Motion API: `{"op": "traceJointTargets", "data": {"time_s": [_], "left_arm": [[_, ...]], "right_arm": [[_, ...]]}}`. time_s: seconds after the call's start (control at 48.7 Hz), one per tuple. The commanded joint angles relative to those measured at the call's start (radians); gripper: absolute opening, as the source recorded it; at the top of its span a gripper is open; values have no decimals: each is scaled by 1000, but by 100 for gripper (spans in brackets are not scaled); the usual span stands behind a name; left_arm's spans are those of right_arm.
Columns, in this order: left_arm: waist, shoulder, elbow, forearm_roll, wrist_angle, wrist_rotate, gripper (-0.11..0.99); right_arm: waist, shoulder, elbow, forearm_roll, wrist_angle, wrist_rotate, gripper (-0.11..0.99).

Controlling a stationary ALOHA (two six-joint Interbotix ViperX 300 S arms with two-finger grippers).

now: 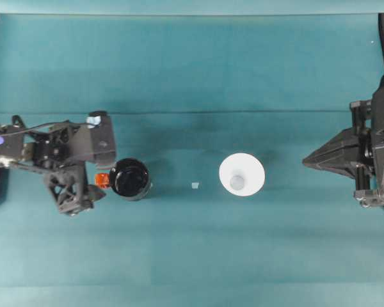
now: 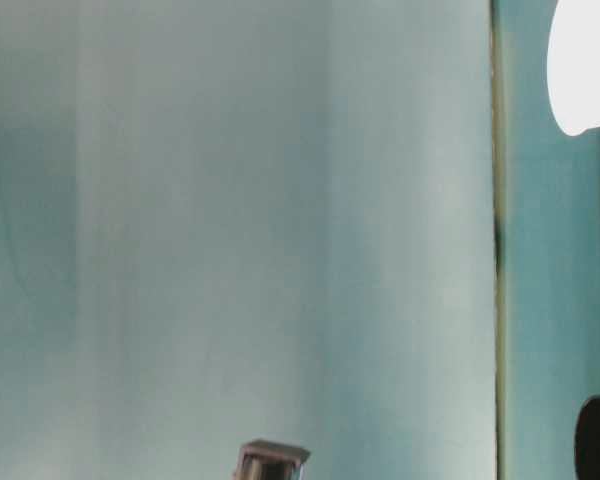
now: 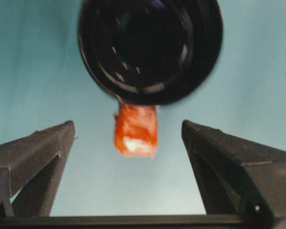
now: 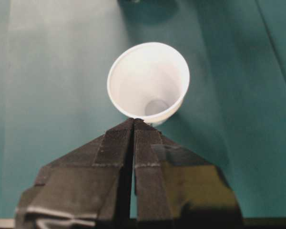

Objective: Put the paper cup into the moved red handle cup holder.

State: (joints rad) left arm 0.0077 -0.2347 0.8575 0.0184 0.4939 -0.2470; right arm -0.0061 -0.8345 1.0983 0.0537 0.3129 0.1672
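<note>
Closest to the left arm, the left gripper (image 3: 126,143) sits low over the teal tabletop (image 1: 192,243) with its jaws spread wide and nothing between them but air. In its wrist view the two dark fingers (image 3: 33,152) stand well apart on either side of the orange-red handle tab (image 3: 136,130), touching neither it nor anything else. Just beyond the tab, at twelve o'clock from the jaws, stands the red handle cup holder (image 3: 150,47), glossy black, upright, its round mouth open and dark inside.

From overhead the left gripper (image 1: 97,179) lies at nine o'clock of the red handle cup holder (image 1: 130,178), the tab pointing back toward it. Farther along toward three o'clock a tiny pale scrap (image 1: 195,185) lies on the cloth, and beyond that the paper cup (image 1: 242,174) stands upright, mouth up, well apart from the holder and roughly level with it.

Past the cup, again toward three o'clock, the right gripper (image 1: 307,162) points at the cup with a clear gap between them. Its wrist view shows the jaws pressed together to a narrow seam, holding nothing, with the paper cup (image 4: 148,83) standing beyond the tip of the right gripper (image 4: 134,120) at twelve o'clock, white and empty inside.
</note>
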Motion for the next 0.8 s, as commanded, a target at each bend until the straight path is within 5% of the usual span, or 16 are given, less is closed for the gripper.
{"op": "traceJointTargets", "data": {"time_s": [0.0, 0.431, 0.78], "left_arm": [[6, 8, -25, 3, -6, 12, 99], [6, 61, -17, 3, -32, 80, 99], [11, 112, -12, 3, -60, 84, 99]], "right_arm": [[-2, 3, -18, 0, 0, 9, -10], [0, 5, -17, 2, -6, 9, -10], [0, 5, -17, 0, -5, 8, -10]]}}
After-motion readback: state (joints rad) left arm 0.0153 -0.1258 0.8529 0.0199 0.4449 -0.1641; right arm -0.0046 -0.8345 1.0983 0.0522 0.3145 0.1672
